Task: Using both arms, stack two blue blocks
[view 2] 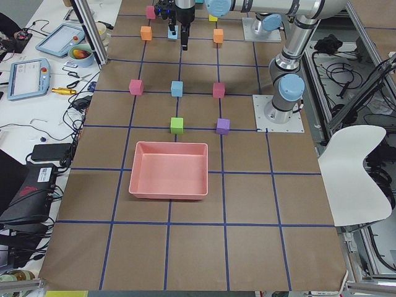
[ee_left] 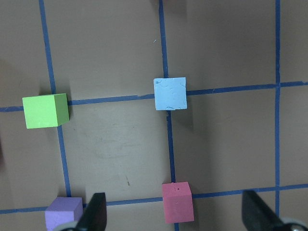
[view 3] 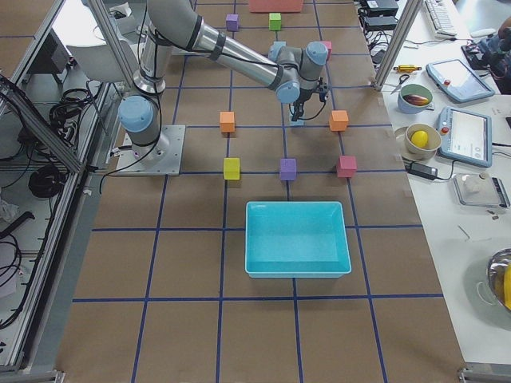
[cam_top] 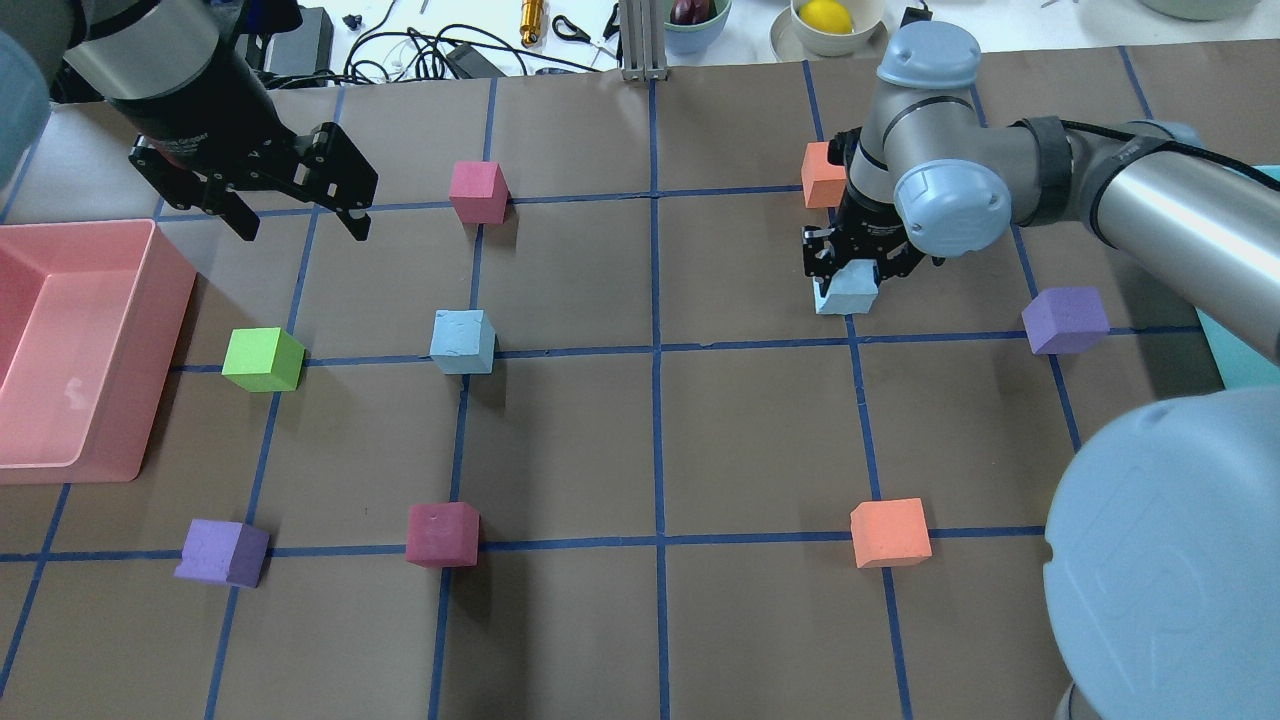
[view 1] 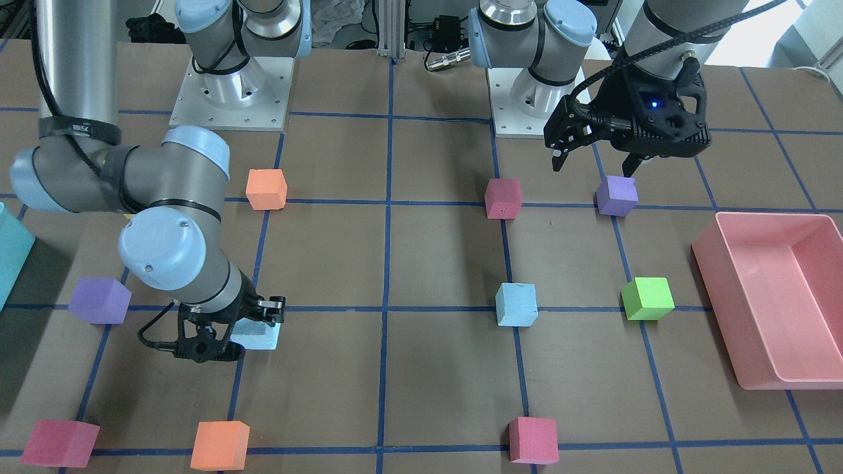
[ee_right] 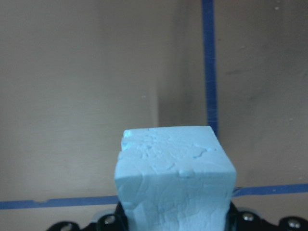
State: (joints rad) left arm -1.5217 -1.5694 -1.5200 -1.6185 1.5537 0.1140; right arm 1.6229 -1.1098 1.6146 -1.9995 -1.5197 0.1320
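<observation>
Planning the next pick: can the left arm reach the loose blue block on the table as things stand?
Probably yes. The left gripper hangs above the table with jaws open, and the blue block stands alone, apart from the green cube, with nothing over it.

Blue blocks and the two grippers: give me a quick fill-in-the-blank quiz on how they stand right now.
1. The right gripper is ____ on the held blue block.
2. The left gripper is ____ and empty.
3. Between the free blue block and the pink bin sits one cube, coloured ____.

Missing words: shut; open; green.
</observation>
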